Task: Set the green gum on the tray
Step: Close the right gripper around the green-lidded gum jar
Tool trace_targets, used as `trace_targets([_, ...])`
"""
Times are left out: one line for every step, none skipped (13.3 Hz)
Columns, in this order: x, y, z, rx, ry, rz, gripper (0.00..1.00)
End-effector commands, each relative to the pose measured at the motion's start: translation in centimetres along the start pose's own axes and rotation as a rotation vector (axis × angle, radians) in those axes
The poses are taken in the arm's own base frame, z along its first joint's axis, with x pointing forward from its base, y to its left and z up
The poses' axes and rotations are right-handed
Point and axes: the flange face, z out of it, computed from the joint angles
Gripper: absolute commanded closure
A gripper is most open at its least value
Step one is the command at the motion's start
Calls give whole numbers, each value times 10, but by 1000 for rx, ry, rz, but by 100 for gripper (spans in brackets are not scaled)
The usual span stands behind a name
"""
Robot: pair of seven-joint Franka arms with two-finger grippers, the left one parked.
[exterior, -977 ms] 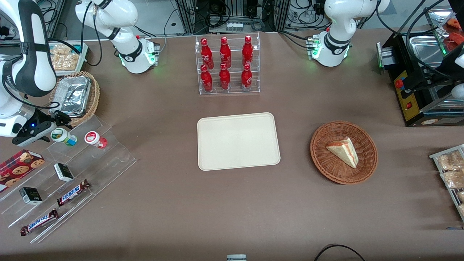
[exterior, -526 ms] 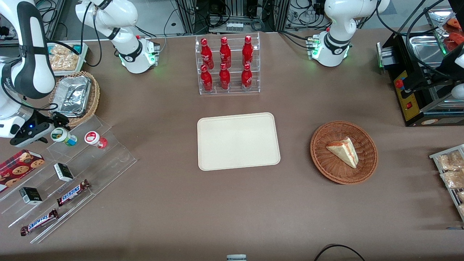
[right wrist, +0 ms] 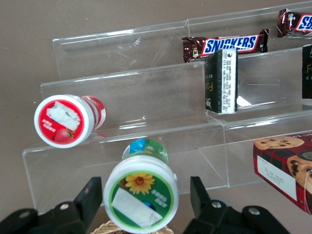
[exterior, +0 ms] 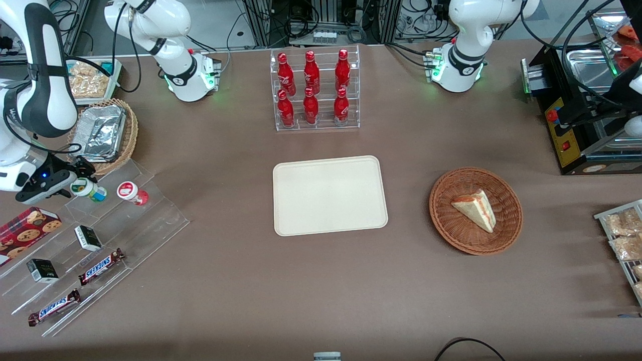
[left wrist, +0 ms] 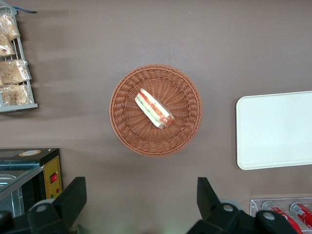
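From the front, the end effector (exterior: 75, 176) is sitting at the working arm's end of the counter (exterior: 301, 281), right at the top step of a clear acrylic display riser (exterior: 115, 225). The green gum (exterior: 88, 189) is lying on that top step, tipped so its lid faces outward for shoppers, with the red gum canister (exterior: 132, 193) just beside it. The cream tray (exterior: 329, 195) is waiting mid-counter, well apart from the gum, flat with rounded corners and a low rim, a shape that should be taking a small canister easily. Snickers bars (exterior: 100, 266) are resting on the lower steps, nearer the front camera.

From the parked arm's wrist, a woven wicker basket (left wrist: 156, 73) is holding a wedge sandwich (left wrist: 154, 108), and one end of the smooth, matte tray (left wrist: 273, 129) is showing beside it.

From the working wrist, the black fingers (right wrist: 90, 197) are standing apart, one on each side of the green gum (right wrist: 141, 192), not visibly touching it. I judge the arm is lining up to close on the round body. The lid is glossy white plastic with a sunflower label; the body below is green and blue. The red gum canister (right wrist: 66, 119) is lying close by on the next step, so a wide approach could be nudging it.
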Motion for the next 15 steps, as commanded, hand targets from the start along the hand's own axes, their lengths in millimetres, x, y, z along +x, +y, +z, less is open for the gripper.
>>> trace_targets([3,-1,0,0,21,3,16])
trace_targets([3,-1,0,0,21,3,16])
trace_targets([3,-1,-1,-1,22,2,21])
trace_targets([3,-1,0,0,21,0,48])
trace_targets([3,0,-1,-1,22,0,83])
trace_targets([3,-1,-2,1,21,0,100])
trace_targets([3,0,-3,0,22,2,100])
trace_targets([6,0,-6,1,22,3,100])
trace_targets([9,0,-12,14,14,4,100])
trace_targets([15,-1,-21,32,18,11,100])
trace_targets([27,-3,-36,47,22,6,100])
trace_targets([36,-6,-51,61,16,3,100])
trace_targets([46,-10,-68,75,7,7,100])
trace_targets([60,-19,-85,92,-6,5,100])
trace_targets([74,-30,-104,106,-20,22,100])
